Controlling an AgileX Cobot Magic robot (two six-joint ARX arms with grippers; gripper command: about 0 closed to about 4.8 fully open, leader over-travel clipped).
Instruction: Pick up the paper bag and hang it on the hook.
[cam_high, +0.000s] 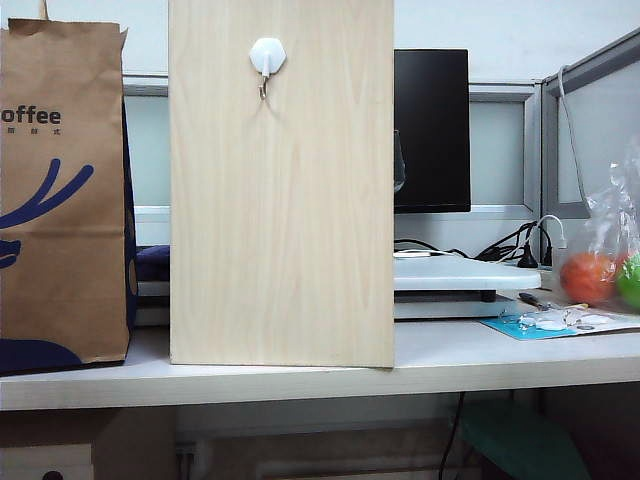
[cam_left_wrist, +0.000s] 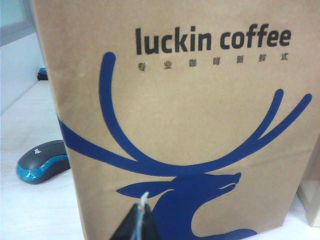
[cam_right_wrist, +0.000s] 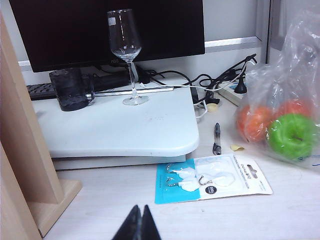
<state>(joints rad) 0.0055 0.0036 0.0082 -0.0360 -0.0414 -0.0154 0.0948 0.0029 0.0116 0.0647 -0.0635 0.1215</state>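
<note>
Upright on desk (cam_high: 300, 385) at far left of exterior view: paper bag (cam_high: 62, 200), printed face toward robot, handles up top & mostly cropped, so prob. stood that way to leave handles reachable from above. Just right of it, near but seemingly not touching: pale wooden board (cam_high: 281, 180), standing vertical to present hook (cam_high: 267, 56) high on its face, prong pointing down-out, nothing on it yet. Behind board: dark monitor (cam_high: 431, 130). Far right: clear plastic bag of fruit (cam_right_wrist: 282, 100), well apart from bag, not part of job. On white riser (cam_right_wrist: 120, 127), a wine glass (cam_right_wrist: 125, 50); nearer, a pack of spare hooks (cam_right_wrist: 212, 180) lying flat; blue mouse (cam_left_wrist: 42, 161) beside the bag's left side. Neither arm seen in exterior view. Left gripper (cam_left_wrist: 136, 225) aimed level at bag's lower front, short of it, fingers pressed together, holding nothing. Right gripper (cam_right_wrist: 136, 225) aimed over bare desk toward spare hooks, tips meeting, empty too. Task not begun.
</note>
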